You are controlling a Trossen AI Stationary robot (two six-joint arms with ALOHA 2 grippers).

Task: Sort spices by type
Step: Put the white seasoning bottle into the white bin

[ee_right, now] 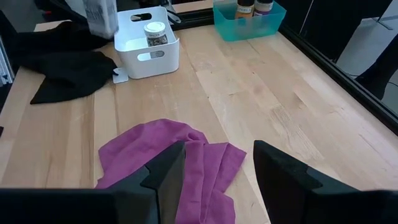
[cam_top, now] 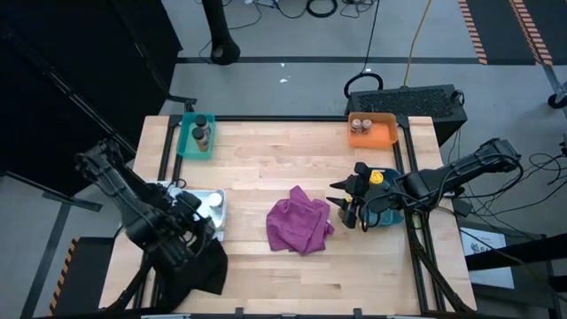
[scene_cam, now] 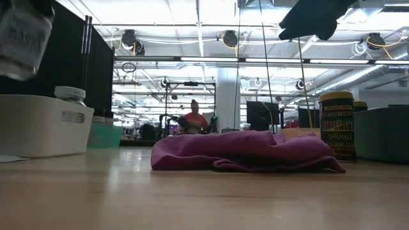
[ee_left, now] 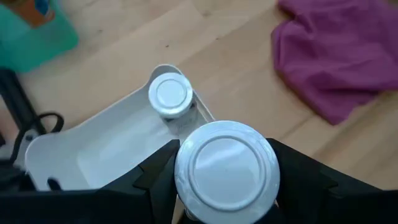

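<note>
On the pale wooden table [cam_top: 266, 168], the left gripper [ee_left: 227, 186] hangs at about eight o'clock over the white tray [ee_left: 93, 155], its fingers clamped on a white-lidded jar [ee_left: 227, 165], with a second white-lidded jar [ee_left: 170, 96] already standing in that tray. The right gripper [ee_right: 214, 168] hovers at three o'clock with fingers partly open and empty, just beside the crumpled magenta cloth [cam_top: 299, 223] and a yellow-lidded jar [cam_top: 376, 178]. More jars sit in the teal tray [cam_top: 189, 146] at eleven o'clock and the orange tray [cam_top: 381, 135] at one o'clock, while beyond the table lies a strip-lit workshop where a person [scene_cam: 194, 118] sits.
</note>
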